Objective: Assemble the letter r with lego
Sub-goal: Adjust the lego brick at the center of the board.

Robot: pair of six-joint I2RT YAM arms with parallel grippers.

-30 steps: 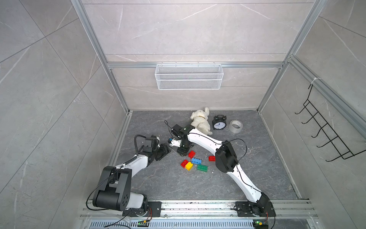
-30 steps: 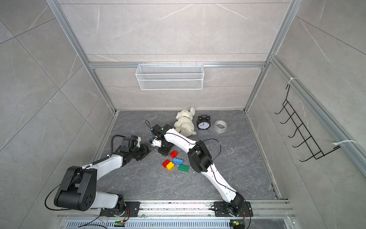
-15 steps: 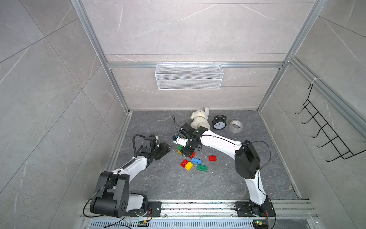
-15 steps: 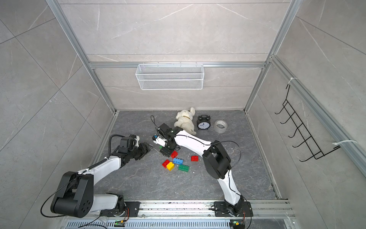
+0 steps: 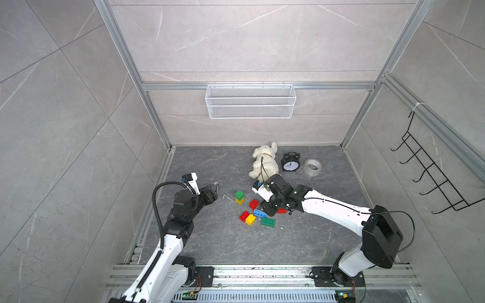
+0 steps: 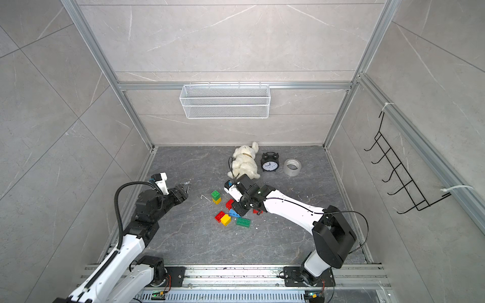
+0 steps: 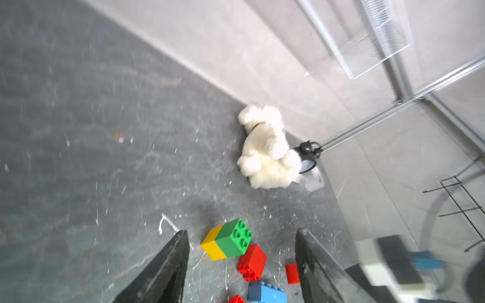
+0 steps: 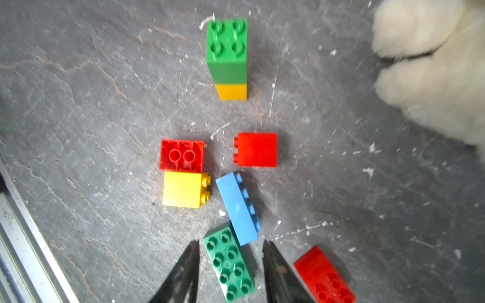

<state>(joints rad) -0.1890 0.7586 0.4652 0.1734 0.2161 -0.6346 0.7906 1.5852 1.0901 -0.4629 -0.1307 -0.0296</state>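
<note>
The letter is barely begun, by my reading. Only one joint is made: the green-and-yellow pair (image 5: 239,197), a green brick pressed onto a yellow one, stands by itself on the floor (image 5: 210,249).

The other six lie loose in a heap at that pair's four o'clock in both top views:
- The red brick on its side (image 5: 254,204) is at the heap's twelve.
- The upturned red brick (image 5: 244,215) is at eight, with the yellow brick (image 5: 250,219) touching it.
- The blue brick (image 5: 259,213) is in the middle.
- The long green brick (image 5: 268,222) is at five.
- A third red brick (image 5: 281,210) is at three, half hidden under my right arm.

So the whole stem and the hook of the r are left to build.

The right claw (image 8: 230,244) comes in from the heap's three o'clock and is partly spread. Its fingers (image 8: 183,275) hang well above the bricks and only look to be one on each side of the long green brick. A sliver of floor shows between each finger and the brick, so I judge it is hovering high above the brick, not pinching it. The blue brick also lies on the floor well below the tips.

The left claw (image 7: 241,232) is spread wide and holds nothing. It hangs at the pair's nine o'clock, well apart from every brick.

The toy dog (image 5: 265,162) lies off at the heap's twelve and touches no brick.
</note>
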